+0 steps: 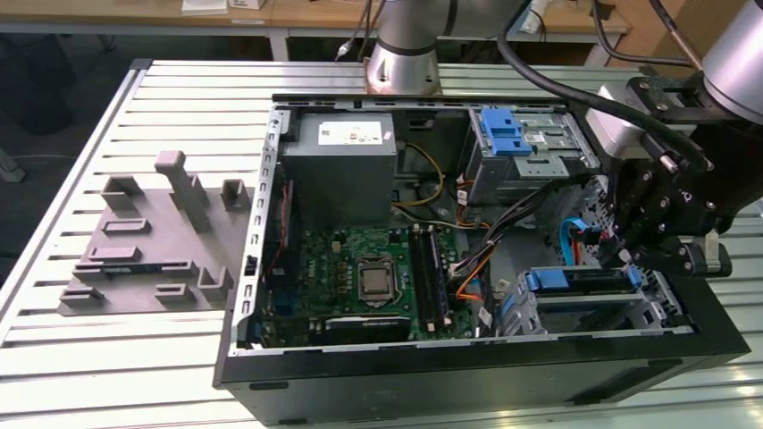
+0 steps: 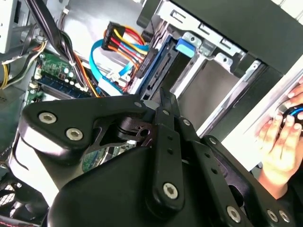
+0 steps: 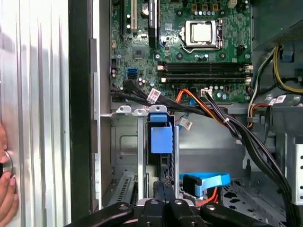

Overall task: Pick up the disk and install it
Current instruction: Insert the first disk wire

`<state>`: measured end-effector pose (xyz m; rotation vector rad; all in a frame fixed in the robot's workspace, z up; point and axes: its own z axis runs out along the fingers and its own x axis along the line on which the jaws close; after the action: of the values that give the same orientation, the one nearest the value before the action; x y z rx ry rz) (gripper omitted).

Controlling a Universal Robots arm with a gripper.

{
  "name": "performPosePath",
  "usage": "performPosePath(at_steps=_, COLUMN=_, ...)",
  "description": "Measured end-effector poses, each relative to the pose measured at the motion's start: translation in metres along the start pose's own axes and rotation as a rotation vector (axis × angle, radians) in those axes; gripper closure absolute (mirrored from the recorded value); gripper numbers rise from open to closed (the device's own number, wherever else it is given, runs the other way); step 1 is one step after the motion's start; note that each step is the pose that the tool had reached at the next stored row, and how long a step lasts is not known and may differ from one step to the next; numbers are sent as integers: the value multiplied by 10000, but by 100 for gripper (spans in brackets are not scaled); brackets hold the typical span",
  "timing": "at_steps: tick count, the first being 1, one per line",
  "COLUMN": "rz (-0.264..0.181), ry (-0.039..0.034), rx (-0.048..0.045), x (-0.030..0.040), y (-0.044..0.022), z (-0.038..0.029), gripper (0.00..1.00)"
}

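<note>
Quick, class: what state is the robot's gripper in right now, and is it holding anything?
Gripper: shut, fingers together above the drive bay, holding nothing that can be seen.
Person's hands: resting on the table edge beside the case.

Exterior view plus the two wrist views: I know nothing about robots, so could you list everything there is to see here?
table: one, silver slatted metal, under everything
computer case: one, black, lying open on the table
fixture block: one, grey, on the table at the exterior view's left of the case
power supply box: one, grey with a white sticker, inside the case
motherboard: one, green, on the case floor
drive cage: one, silver with a blue latch, inside the case
disk: one, blue carrier frame, on edge in the bay below the gripper
flat cable: one, blue, beside the disk
robot arm: one, silver, behind the case
gripper: one, black, at the disk
person's hands: two, outside the case wall
</note>
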<state>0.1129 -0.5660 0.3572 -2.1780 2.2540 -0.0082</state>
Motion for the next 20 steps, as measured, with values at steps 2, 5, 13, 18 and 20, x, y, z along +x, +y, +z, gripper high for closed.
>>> performPosePath(at_steps=2, rz=9, ry=-29, rx=95, x=-2, y=-9, z=1, gripper=89)
performPosePath(at_steps=5, rz=23, ry=-30, rx=197, x=-10, y=-16, z=-8, gripper=89)
performPosePath(at_steps=13, rz=66, ry=-39, rx=414, x=-62, y=-28, z=-41, gripper=89)
performPosePath(at_steps=18, rz=120, ry=-38, rx=491, x=-147, y=-30, z=-42, gripper=89)
performPosePath(at_steps=20, rz=162, ry=-38, rx=507, x=-186, y=-28, z=-42, gripper=89)
